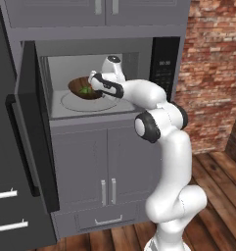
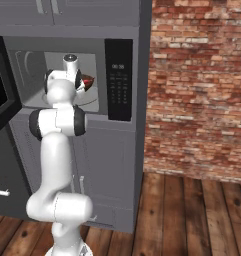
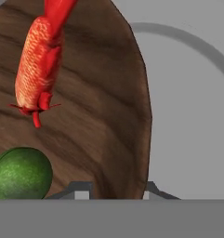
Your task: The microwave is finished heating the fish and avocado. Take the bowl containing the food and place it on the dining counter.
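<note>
The microwave [image 1: 161, 68] stands open, and my arm reaches into its pale grey interior. The dark brown wooden bowl [image 1: 82, 89] hangs tilted just above the round turntable [image 1: 73, 104]. My gripper [image 1: 94, 87] is shut on the bowl's rim. In the hand view one fingertip [image 3: 78, 188] sits inside the bowl [image 3: 99, 102] and the other outside its rim, gripper [image 3: 114, 189]. The red-orange fish [image 3: 36, 69] and the green avocado [image 3: 20, 174] lie in the bowl. The bowl's edge [image 2: 87, 81] peeks past my arm. The dining counter is out of view.
The microwave's dark door [image 1: 34, 132] is swung wide to the left. Its keypad panel [image 2: 118, 80] is on the right. Grey cabinets [image 1: 107, 166] sit below, a brick wall [image 2: 197, 85] stands to the right, and wooden floor [image 2: 192, 215] lies beneath.
</note>
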Robot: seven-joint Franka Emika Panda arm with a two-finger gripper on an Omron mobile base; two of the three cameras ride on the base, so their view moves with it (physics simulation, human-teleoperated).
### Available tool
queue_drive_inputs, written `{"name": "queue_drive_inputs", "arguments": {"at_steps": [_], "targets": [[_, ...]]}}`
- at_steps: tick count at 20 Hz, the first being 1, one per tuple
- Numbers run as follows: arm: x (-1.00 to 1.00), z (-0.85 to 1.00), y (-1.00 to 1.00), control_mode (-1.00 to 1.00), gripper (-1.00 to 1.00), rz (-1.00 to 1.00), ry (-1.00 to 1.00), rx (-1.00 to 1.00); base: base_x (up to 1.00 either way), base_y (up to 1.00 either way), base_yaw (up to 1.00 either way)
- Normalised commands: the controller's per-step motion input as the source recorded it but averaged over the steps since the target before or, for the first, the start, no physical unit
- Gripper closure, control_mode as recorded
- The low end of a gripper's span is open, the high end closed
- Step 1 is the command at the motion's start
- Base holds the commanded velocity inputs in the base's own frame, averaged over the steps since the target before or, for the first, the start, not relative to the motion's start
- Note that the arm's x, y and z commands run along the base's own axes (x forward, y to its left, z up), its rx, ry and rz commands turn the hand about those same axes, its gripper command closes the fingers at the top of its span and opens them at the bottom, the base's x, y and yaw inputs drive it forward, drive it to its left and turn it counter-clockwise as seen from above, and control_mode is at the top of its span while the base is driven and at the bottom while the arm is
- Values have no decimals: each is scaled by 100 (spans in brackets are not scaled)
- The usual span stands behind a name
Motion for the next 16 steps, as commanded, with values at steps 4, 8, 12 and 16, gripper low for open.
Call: {"name": "queue_drive_inputs", "arguments": {"at_steps": [4,8,12,16], "targets": [[-18,-1,0,-100,100,0,0,0,0,0,0],[-27,0,0,-100,100,0,0,0,0,0,0],[-45,0,0,-100,100,0,-2,0,0,0,0],[-67,0,0,-100,100,0,-3,0,0,0,0]]}}
